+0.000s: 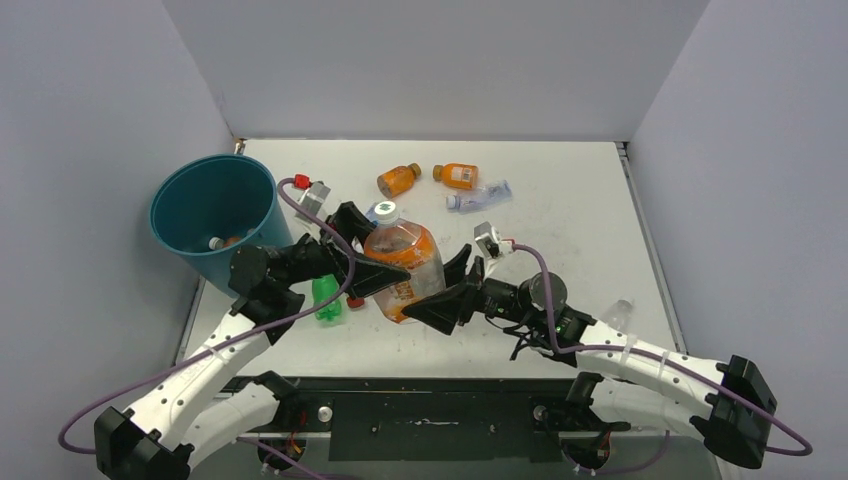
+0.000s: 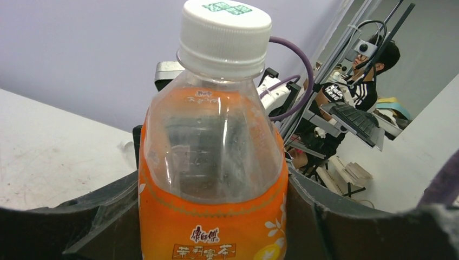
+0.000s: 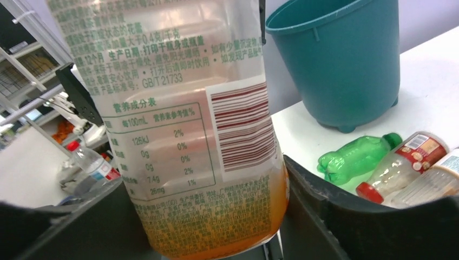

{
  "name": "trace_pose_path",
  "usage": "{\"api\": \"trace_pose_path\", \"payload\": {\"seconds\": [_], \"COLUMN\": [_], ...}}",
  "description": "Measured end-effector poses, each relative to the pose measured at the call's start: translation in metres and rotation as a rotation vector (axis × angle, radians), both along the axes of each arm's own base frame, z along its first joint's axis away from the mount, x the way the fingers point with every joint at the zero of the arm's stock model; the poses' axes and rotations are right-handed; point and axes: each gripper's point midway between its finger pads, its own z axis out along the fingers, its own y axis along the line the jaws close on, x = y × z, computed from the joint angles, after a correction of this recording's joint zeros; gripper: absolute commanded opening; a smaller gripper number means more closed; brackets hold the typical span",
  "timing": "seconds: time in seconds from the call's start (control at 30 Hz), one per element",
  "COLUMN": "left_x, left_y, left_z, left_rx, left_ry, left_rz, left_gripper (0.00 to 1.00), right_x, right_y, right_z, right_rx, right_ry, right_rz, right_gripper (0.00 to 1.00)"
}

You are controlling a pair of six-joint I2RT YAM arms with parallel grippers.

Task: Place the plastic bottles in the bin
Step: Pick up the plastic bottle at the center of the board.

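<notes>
Orange-labelled clear plastic bottle with white cap point(image 1: 403, 262) at centre of the white worktop point(image 1: 570, 240), gripped between both claws, cap toward eleven o'clock. Left claw point(image 1: 372, 250) about half open, clamped across the upper body. Right claw point(image 1: 447, 287) partly open, fingers pressed on both sides of the lower body from four o'clock. Round teal-blue plastic bin point(image 1: 200, 262) at ten o'clock, some bottles inside. Small green plastic bottle point(image 1: 327, 297) lying at eight o'clock of the held one. Brown-capped orange bottles point(image 1: 398, 179) and clear blue-label bottle point(image 1: 480, 197) loose at twelve to one o'clock.
</notes>
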Motion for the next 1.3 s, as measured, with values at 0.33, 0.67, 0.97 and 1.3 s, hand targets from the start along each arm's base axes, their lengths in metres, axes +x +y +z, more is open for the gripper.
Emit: {"api": "trace_pose_path", "payload": {"seconds": [0.33,0.67,0.97,1.3], "left_x": [-0.005,0.011,0.036,0.034], "left_y": [0.014,0.04,0.025,0.019], "left_z": [0.012,0.051,0.039,0.03], "left_rx": [-0.028,-0.09,-0.005,0.033], "left_ry": [-0.046,-0.068,-0.02,-0.039], "left_rz": [0.094,0.341,0.355,0.321], "left_gripper": [0.96,0.99,0.75,0.0], "right_x": [-0.005,0.003,0.006,0.011], "right_y": [-0.005,-0.013,-0.013,-0.014], "right_z": [0.008,-0.016,-0.024,-0.032], "right_rx": [0.003,-0.117,-0.15,-0.178], "right_ry": [-0.087,-0.143,-0.151,-0.117], "right_rz": [-0.044,-0.107,-0.12,-0.147], "right_gripper": [0.3,0.28,0.26,0.75]}}
